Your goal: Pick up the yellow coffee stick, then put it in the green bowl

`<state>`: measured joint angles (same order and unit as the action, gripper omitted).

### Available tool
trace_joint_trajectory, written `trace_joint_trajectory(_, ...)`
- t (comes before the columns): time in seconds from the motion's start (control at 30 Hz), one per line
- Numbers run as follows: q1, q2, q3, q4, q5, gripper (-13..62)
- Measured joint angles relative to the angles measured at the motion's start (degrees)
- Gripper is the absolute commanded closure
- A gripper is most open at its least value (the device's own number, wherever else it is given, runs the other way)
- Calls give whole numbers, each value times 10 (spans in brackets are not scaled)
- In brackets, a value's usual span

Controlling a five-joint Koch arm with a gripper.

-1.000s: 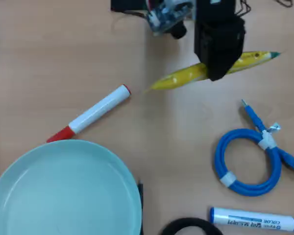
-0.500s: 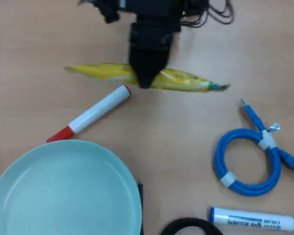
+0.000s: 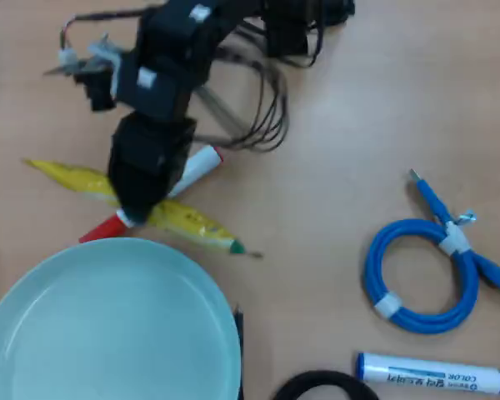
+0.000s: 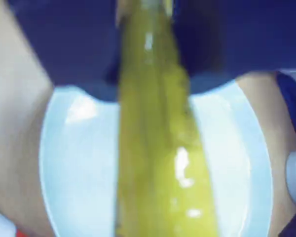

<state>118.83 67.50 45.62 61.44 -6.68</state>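
The yellow coffee stick is held slantwise just above the green bowl in the overhead view, crossing a white marker with a red cap. My gripper is over the stick's middle. In the wrist view the stick runs top to bottom and fills the gap between the two dark jaws; the gripper is shut on it. The bowl shows pale behind the stick. The stick is off the table.
A coiled blue cable lies at the right. A white and blue marker lies at the bottom right. A black curved object sits at the bottom edge. The arm's black body and wires fill the top.
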Motion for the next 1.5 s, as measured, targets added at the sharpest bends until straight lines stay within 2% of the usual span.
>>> trace_joint_trajectory(0.27,26,-67,0,-122,-29,559)
trace_joint_trajectory(0.6,3,-129,-1,-153,-36,560)
trace_joint_trajectory(0.97,-12,-261,-138,-154,-37,559)
trace_joint_trajectory(1.3,-14,-297,-171,-183,-37,555)
trace_joint_trajectory(1.4,-14,-303,-171,-191,-37,541)
trace_joint_trajectory(1.5,-14,-320,-171,-200,-36,492)
